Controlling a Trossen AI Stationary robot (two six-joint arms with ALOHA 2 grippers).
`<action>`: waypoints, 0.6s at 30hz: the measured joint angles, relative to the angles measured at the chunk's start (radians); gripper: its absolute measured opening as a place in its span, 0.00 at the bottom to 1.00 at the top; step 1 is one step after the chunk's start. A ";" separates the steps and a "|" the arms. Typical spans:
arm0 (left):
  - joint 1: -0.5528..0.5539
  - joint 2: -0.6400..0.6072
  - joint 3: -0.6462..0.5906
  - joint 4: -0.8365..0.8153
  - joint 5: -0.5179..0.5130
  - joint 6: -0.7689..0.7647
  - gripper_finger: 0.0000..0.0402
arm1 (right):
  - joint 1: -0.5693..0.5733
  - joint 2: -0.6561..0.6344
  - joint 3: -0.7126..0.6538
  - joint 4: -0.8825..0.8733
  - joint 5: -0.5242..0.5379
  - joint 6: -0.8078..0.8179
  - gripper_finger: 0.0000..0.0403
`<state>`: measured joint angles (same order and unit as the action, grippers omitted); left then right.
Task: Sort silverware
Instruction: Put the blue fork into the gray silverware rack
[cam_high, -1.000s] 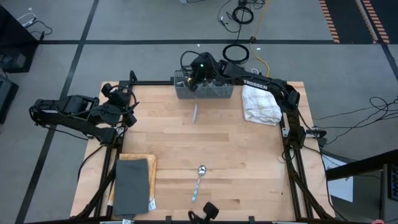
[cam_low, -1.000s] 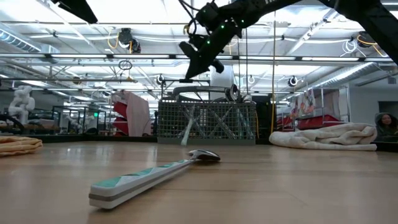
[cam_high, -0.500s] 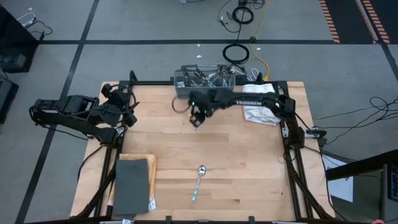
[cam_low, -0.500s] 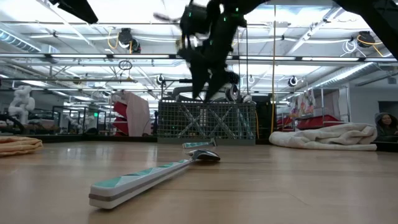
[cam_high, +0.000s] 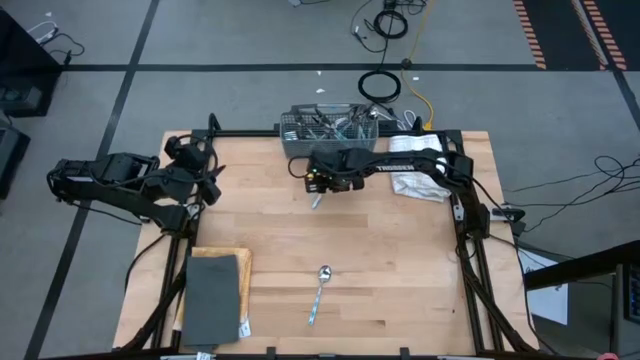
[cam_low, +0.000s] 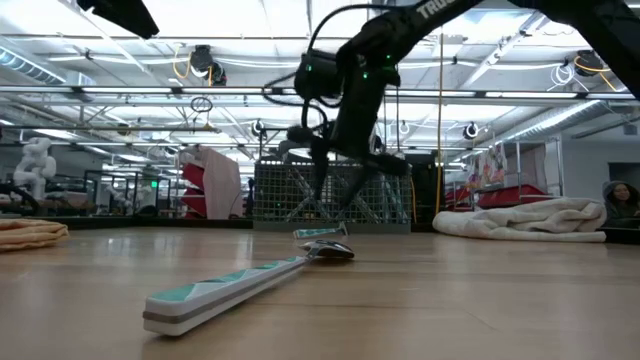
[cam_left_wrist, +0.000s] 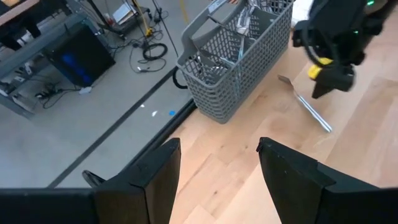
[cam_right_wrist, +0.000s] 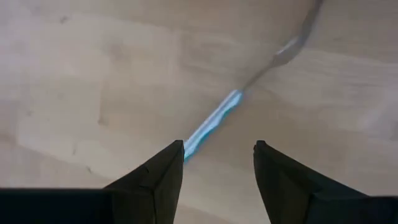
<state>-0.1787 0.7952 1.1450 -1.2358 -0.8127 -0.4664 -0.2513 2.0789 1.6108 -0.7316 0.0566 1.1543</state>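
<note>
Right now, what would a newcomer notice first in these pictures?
The right gripper hangs open just above a fork lying on the wooden table, in front of the grey mesh basket full of silverware at the far edge. A lone spoon lies near the front edge.

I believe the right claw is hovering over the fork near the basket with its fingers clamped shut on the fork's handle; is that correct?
Not quite: the right claw does hover over the fork near the basket, but its fingers stand open and hold nothing. The right wrist view shows the fork lying free on the table between the spread fingers.
</note>
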 joint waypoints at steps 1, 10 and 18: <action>0.000 0.000 0.000 0.000 0.006 0.000 0.56 | -0.005 0.007 0.000 -0.003 0.004 0.013 0.45; 0.001 0.000 0.000 -0.012 0.024 0.005 0.56 | -0.043 0.082 0.000 0.134 -0.053 0.085 0.45; 0.001 0.000 0.000 -0.046 0.024 0.010 0.56 | -0.049 0.111 0.002 0.061 -0.108 0.093 0.45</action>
<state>-0.1782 0.7952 1.1450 -1.2816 -0.7889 -0.4561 -0.3008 2.1899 1.6127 -0.6705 -0.0513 1.2468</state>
